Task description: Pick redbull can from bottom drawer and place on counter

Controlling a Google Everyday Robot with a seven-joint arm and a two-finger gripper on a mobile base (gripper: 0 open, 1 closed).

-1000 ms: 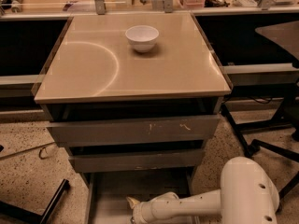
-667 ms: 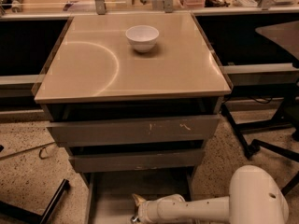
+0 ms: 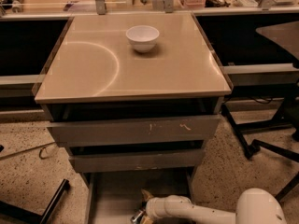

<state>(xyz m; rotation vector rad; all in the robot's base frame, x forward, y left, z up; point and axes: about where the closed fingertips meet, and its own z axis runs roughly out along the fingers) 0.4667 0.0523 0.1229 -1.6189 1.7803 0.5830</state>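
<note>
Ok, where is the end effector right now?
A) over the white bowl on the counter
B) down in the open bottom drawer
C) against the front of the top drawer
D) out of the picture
B: the end effector sits low in the open bottom drawer, at the tip of the white arm, well away from the white bowl on the counter.

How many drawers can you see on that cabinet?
3: the top drawer under the counter, the middle drawer below it, and the bottom drawer pulled out at floor level, with the gripper inside it.
</note>
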